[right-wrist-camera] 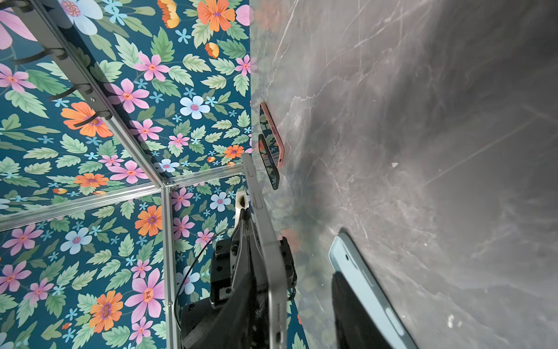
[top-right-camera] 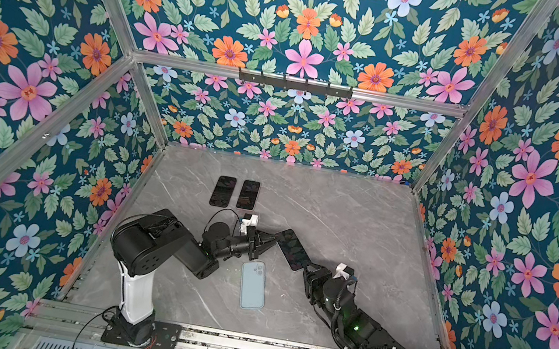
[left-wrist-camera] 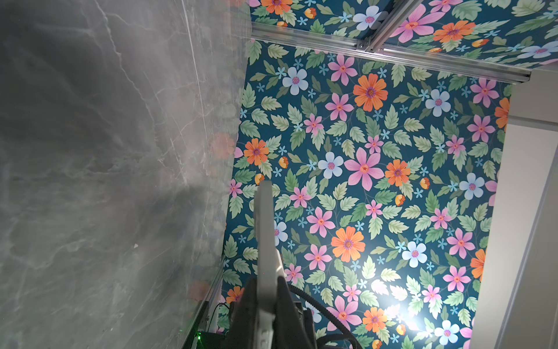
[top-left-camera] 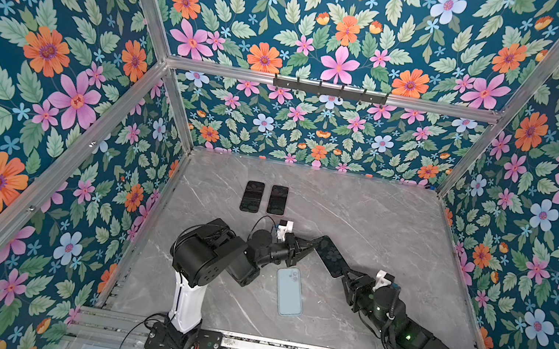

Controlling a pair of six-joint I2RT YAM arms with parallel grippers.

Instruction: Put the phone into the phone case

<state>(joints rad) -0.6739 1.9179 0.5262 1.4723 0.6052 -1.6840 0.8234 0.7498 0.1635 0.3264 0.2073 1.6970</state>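
Observation:
A dark phone [top-left-camera: 329, 256] [top-right-camera: 292, 249] hangs tilted above the table, between my two grippers. My left gripper [top-left-camera: 311, 247] [top-right-camera: 273, 241] is shut on its upper end; in the left wrist view the phone's grey edge [left-wrist-camera: 267, 241] runs out from between that gripper's [left-wrist-camera: 267, 291] jaws. My right gripper [top-left-camera: 344, 272] [top-right-camera: 306, 267] straddles the lower end. In the right wrist view one finger lies against the phone [right-wrist-camera: 265, 235] and the other stands well clear, so this gripper [right-wrist-camera: 293, 275] is open. The light blue phone case [top-left-camera: 289, 292] [top-right-camera: 253, 285] [right-wrist-camera: 362, 272] lies flat on the marble table, just below the phone.
Two more dark phones [top-left-camera: 252, 196] [top-left-camera: 277, 199] lie side by side at the back left of the table [top-left-camera: 378, 220]. Floral walls and aluminium frame posts enclose the table on three sides. A black hook rail [top-left-camera: 330, 89] hangs on the back wall.

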